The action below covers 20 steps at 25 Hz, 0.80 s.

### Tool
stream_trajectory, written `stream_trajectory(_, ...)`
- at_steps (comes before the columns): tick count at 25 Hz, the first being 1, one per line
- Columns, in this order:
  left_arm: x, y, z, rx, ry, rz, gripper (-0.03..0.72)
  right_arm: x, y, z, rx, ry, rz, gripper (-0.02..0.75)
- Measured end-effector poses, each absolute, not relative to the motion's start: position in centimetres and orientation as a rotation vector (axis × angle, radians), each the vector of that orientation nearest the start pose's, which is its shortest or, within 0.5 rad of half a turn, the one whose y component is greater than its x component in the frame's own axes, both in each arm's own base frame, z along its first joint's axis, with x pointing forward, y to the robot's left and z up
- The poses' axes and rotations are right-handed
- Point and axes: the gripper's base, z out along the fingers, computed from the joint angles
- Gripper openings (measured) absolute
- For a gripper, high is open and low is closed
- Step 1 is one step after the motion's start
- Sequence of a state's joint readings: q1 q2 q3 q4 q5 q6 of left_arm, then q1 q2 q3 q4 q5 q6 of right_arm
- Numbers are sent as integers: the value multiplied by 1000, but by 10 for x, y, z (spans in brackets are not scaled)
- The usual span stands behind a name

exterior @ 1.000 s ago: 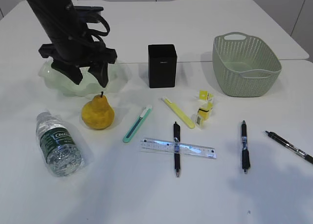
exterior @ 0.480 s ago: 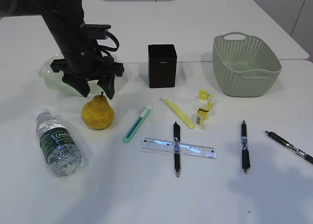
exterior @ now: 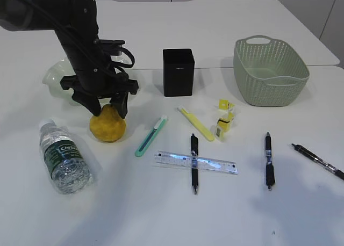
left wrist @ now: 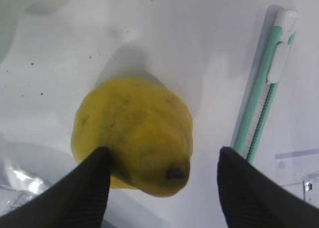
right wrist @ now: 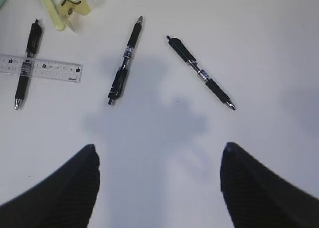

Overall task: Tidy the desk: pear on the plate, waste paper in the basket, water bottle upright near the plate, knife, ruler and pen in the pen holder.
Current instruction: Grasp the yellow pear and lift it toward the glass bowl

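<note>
One pear (exterior: 108, 125), one plate (exterior: 54, 77), one bottle (exterior: 63, 159), one pen holder (exterior: 178, 72) and one basket (exterior: 270, 71) are counted. Three black pens are seen: one across the ruler (exterior: 194, 163), one to its right (exterior: 267, 160), one at the edge (exterior: 318, 161). One clear ruler (exterior: 215, 163) is counted. Two slim cutters are seen, teal (exterior: 151, 135) and yellow (exterior: 195, 123). Yellow paper scraps (exterior: 224, 117) are seen in a small cluster; exact count unclear.
</note>
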<state>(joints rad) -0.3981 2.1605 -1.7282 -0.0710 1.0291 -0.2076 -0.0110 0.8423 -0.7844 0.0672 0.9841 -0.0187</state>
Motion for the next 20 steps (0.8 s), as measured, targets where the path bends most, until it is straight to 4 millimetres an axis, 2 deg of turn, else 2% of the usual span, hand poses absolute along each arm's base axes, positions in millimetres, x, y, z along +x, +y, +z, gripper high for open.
stream_trajectory(11, 415, -180, 182, 241, 2948, -166, 466, 143, 4, 315, 15, 2524, 74, 557)
stream_trajectory(20, 415, -178, 182, 251, 2951, -145, 402, 143, 4, 314, 15, 2526, 74, 557)
